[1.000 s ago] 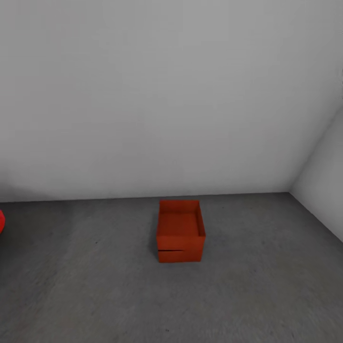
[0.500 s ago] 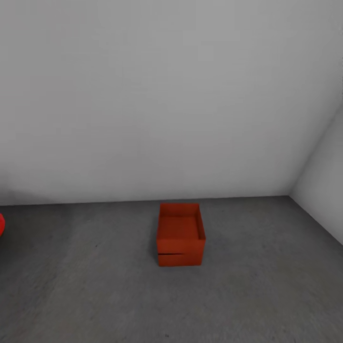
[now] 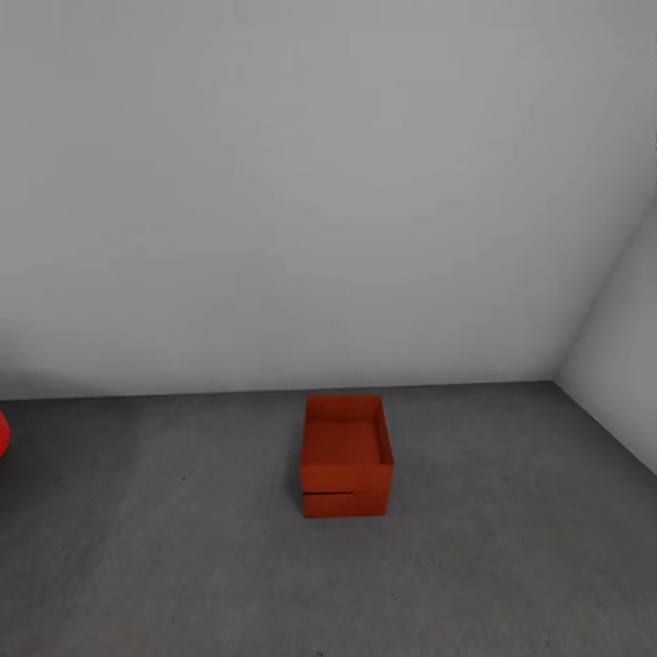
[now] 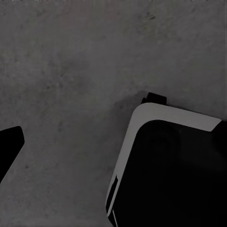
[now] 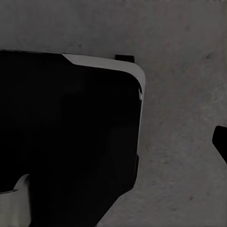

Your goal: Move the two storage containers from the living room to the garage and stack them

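Storage containers: two orange-red bins sit one on the other on the dark grey concrete floor of the garage, close to the white wall, a dark seam marking where they meet. Judged stiff, thin-walled and light; smooth flat sides probably slippery, so the open top rim or opposite walls look the best hold. Stack appears done. Wrist views show floor and the robot's dark base; state of either tool cannot be told.
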Robot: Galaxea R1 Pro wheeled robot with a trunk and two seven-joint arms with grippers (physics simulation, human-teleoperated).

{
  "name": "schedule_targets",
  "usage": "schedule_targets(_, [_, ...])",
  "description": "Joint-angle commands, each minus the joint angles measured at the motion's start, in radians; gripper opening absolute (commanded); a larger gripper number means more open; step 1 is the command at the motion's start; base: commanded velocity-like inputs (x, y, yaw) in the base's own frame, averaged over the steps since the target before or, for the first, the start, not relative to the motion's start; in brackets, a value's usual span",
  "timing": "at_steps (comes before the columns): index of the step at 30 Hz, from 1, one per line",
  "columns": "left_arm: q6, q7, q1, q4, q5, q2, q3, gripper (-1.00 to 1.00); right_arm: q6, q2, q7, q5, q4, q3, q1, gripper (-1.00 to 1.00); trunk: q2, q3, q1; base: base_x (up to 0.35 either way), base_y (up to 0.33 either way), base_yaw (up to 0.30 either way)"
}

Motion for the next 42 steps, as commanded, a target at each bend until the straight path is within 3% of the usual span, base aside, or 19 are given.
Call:
schedule_targets(1, [-0.003, 0.002, -0.001, 0.001, 0.006, 0.0, -0.005, 1.0, -0.006, 0.0, 0.001, 0.008, 0.003, -0.002, -0.001, 1.0, -0.001, 0.0, 0.0, 0.0, 0.0, 0.0])
schedule_targets(42, [-0.003, 0.002, -0.001, 0.001, 0.006, 0.0, -0.005, 1.0, -0.009, -0.004, 0.0, -0.001, 0.003, -0.007, -0.001, 1.0, -0.001, 0.067, 0.0, 0.0, 0.0, 0.0])
